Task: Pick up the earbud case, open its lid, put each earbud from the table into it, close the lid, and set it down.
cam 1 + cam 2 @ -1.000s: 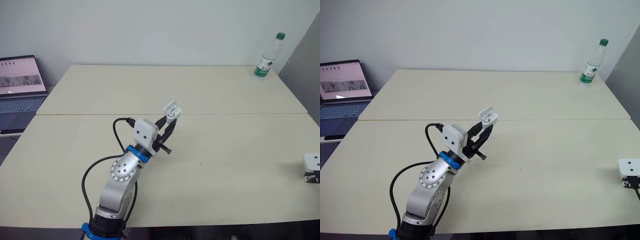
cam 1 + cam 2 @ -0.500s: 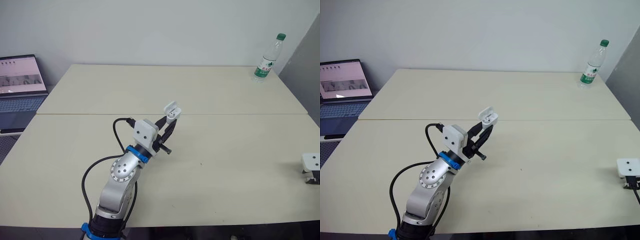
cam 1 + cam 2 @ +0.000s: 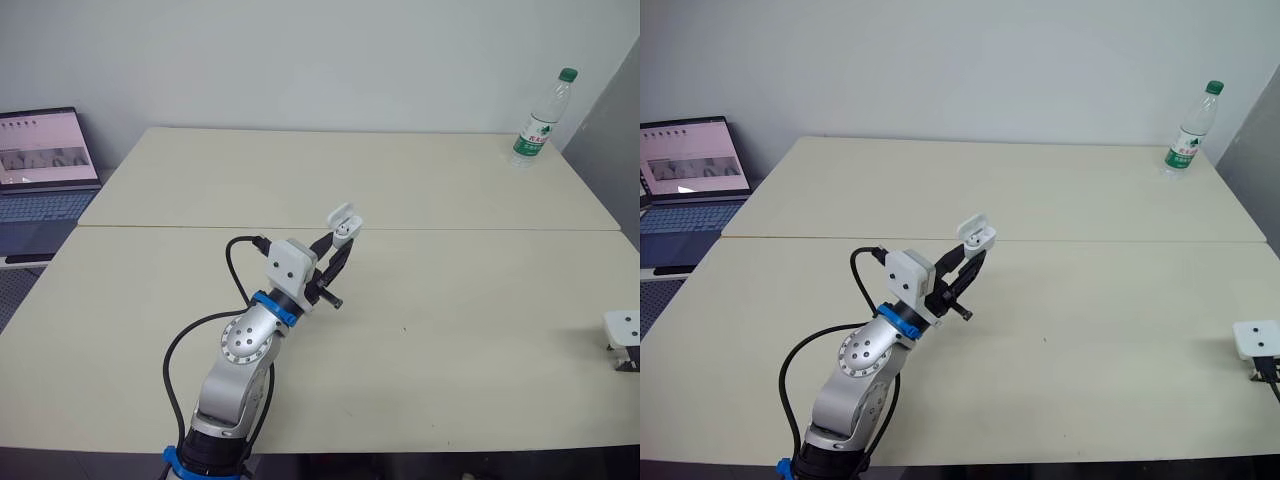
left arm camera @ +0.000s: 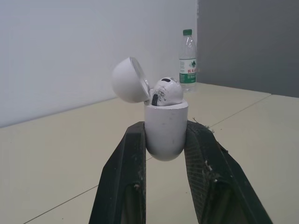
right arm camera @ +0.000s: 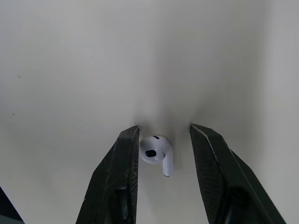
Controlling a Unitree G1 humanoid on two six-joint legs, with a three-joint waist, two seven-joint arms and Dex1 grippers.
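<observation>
Case (image 4: 163, 133) is held upright above the tabletop (image 3: 450, 300), clenched in the left jaws. Its lid (image 4: 128, 80) is swung open and a seated bud (image 4: 166, 91) sits rather proud in it. Well apart, by the tabletop's right edge, the right jaws stand released over the loose bud (image 5: 155, 153). It lies flat between them, nearer one finger than the other. The risks, as I judge them: closing off-centre could shove the rounded bud sideways or squirt it out, and a pinch on its thin stem may twist it. Tipping the case could spill the seated bud.
</observation>
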